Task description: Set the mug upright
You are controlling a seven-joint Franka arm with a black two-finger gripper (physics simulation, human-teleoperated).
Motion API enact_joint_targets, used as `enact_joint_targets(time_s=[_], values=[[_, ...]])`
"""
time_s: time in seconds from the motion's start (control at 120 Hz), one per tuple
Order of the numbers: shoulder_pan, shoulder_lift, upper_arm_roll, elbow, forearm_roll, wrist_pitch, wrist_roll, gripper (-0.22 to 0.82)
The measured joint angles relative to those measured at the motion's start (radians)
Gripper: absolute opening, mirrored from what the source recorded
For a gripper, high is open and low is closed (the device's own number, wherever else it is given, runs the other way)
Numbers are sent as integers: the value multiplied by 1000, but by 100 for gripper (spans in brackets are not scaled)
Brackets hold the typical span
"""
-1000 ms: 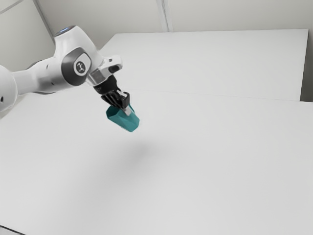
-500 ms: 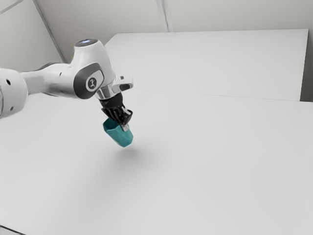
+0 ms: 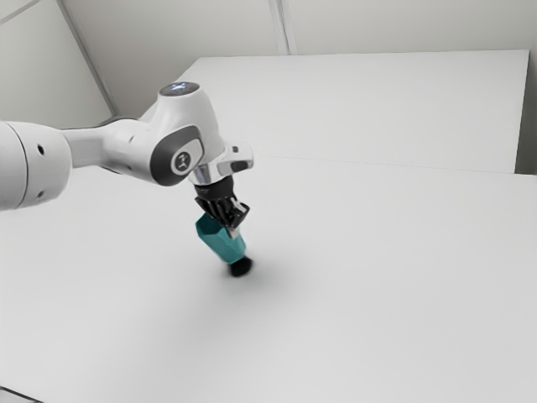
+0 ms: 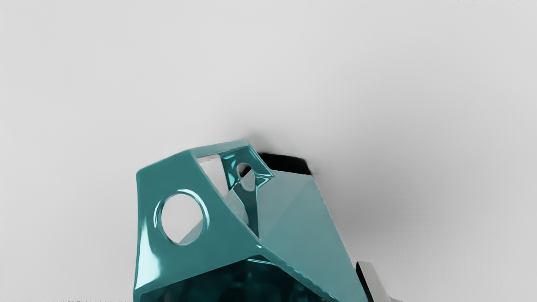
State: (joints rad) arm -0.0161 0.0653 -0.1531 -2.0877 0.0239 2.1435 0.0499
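In the exterior view my gripper [image 3: 232,229] points downward, shut on the teal faceted mug [image 3: 221,242]. The mug hangs tilted, its open end up toward the exterior view's left and its base low over the table. A black patch [image 3: 241,267] lies at the base. From the wrist view, the mug [image 4: 302,209] shows its dark opening, its pierced handle and a pale side wall. One finger of my gripper [image 4: 371,281] is against the outer wall; the other is hidden. Whether the base touches the table cannot be told.
The broad white table [image 3: 377,285] extends around the mug. Behind it stands a pale panel [image 3: 361,109]. A dark-edged corner [image 3: 18,396] is at the exterior view's lower left.
My hand has come down and shifted toward the exterior view's right, carrying the mug closer to the table. The black patch at the mug's base has appeared.
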Motion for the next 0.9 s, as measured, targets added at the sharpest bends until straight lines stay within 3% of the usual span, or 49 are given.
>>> enact_joint_targets(time_s=[0.558,0.6,0.775,0.9], values=[[13,87,1,22,21,25,-41,-16],[13,89,1,23,19,25,-42,-11],[11,82,0,27,8,25,-41,25],[3,41,-2,44,-4,16,-41,41]])
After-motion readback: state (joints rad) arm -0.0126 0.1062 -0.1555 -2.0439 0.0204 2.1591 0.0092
